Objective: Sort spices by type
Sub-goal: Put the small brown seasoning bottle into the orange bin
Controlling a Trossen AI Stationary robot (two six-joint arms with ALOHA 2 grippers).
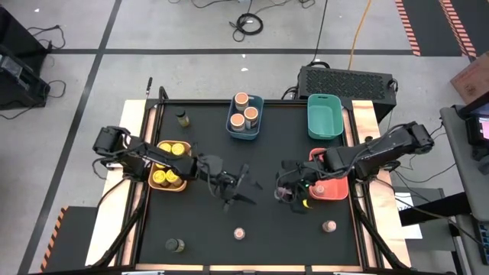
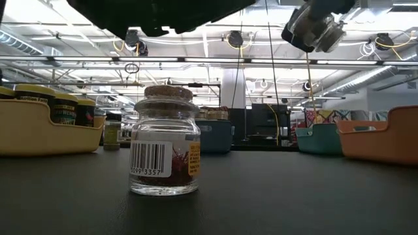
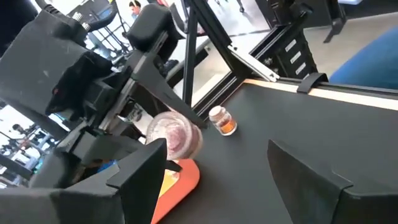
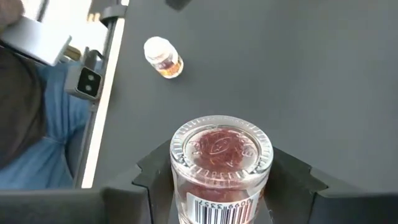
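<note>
From above, the right claw hovers beside the red bin, the left claw spread empty mid-surface. Low down, a cork-topped jar stands alone. The right wrist shows fingers clamping a glass saffron jar, seemingly bottom-up.

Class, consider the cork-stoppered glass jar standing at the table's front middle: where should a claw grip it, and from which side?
Grip the cork-stoppered jar across its round glass body, below the cork, coming straight down: it stands upright with bare table around it.
</note>
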